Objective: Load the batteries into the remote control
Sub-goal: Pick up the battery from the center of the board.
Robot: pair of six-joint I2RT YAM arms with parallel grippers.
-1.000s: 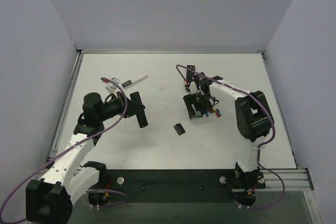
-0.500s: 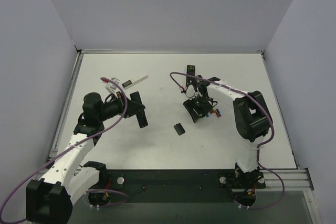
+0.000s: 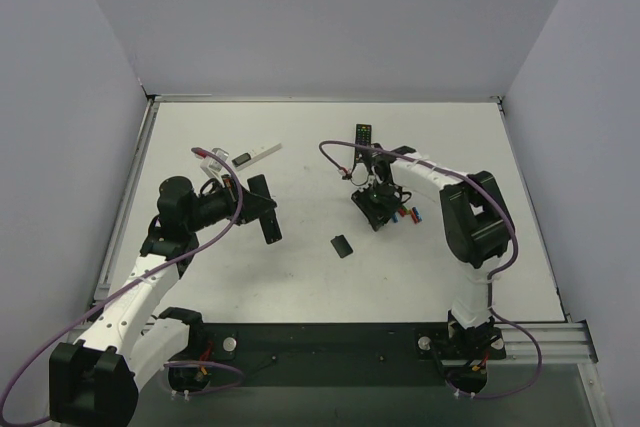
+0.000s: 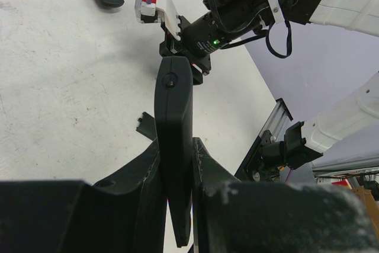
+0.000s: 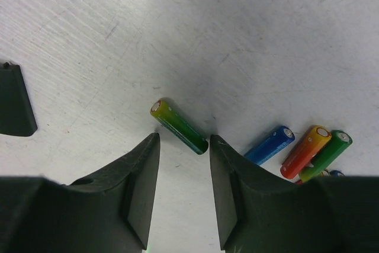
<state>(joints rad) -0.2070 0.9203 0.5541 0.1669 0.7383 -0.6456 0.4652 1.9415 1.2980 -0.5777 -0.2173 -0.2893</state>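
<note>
My left gripper [image 3: 263,211] is shut on the slim black remote control [image 3: 268,219] and holds it above the table; in the left wrist view the remote control [image 4: 174,111] stands edge-on between my fingers. Its small black back cover [image 3: 342,246] lies loose on the table, also visible in the right wrist view [image 5: 13,99]. My right gripper [image 3: 377,209] is open, low over the batteries [image 3: 405,214]. In the right wrist view a green battery [image 5: 177,127] lies at my open right gripper [image 5: 183,146], just beyond the fingertips. Blue [image 5: 269,145], orange [image 5: 305,151] and green [image 5: 325,155] batteries lie to the right.
A longer black remote with coloured buttons [image 3: 363,134] lies behind the right gripper. A thin white stick with a dark end [image 3: 255,156] lies at the back left. White walls close the table at the left, back and right.
My right gripper has come down and narrowed beside the batteries. The left arm and the black remote have not moved.
</note>
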